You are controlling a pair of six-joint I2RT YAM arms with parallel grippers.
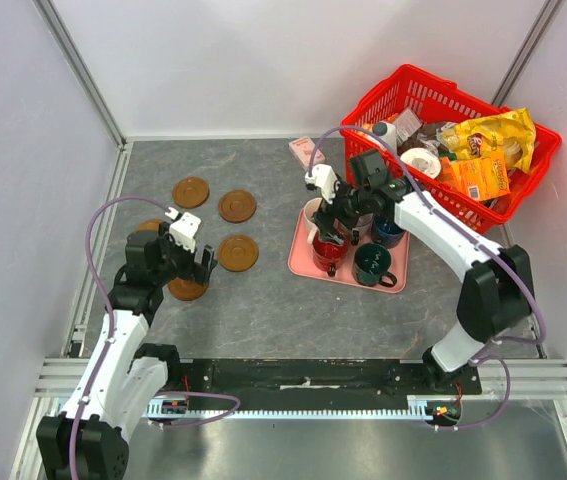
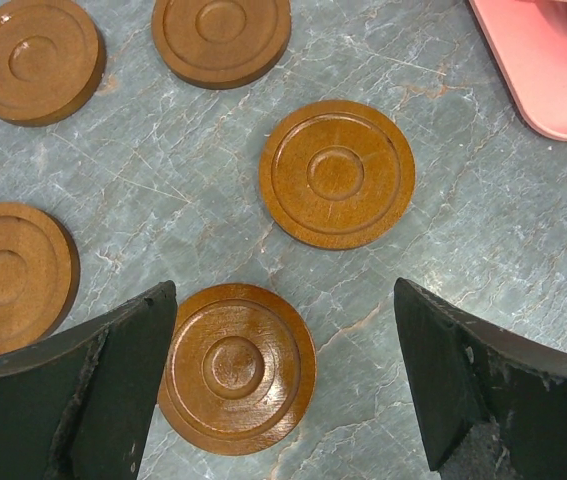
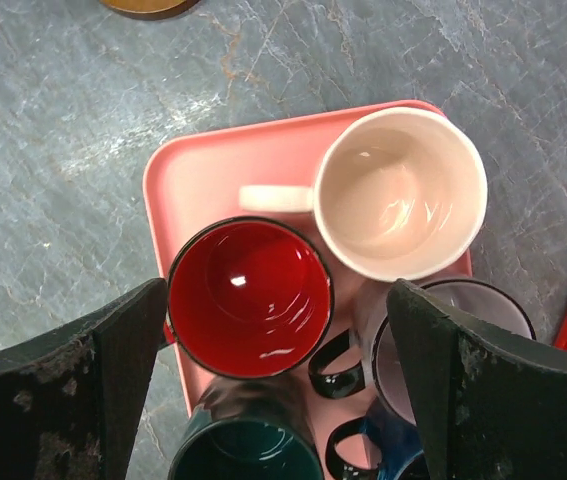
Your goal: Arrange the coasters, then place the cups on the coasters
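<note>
Open like the left claw (image 2: 283,350), the right claw (image 3: 275,340) may bump neighbouring cups (image 3: 400,192) when closing on the red cup (image 3: 248,298).

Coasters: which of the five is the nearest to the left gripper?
The coaster at the bottom of the left wrist view, just under the open left gripper; the other four lie farther out.

Top view high, whole scene; wrist views close, straight down: left on coasters (image 2: 336,173), right on tray (image 3: 203,170)
</note>
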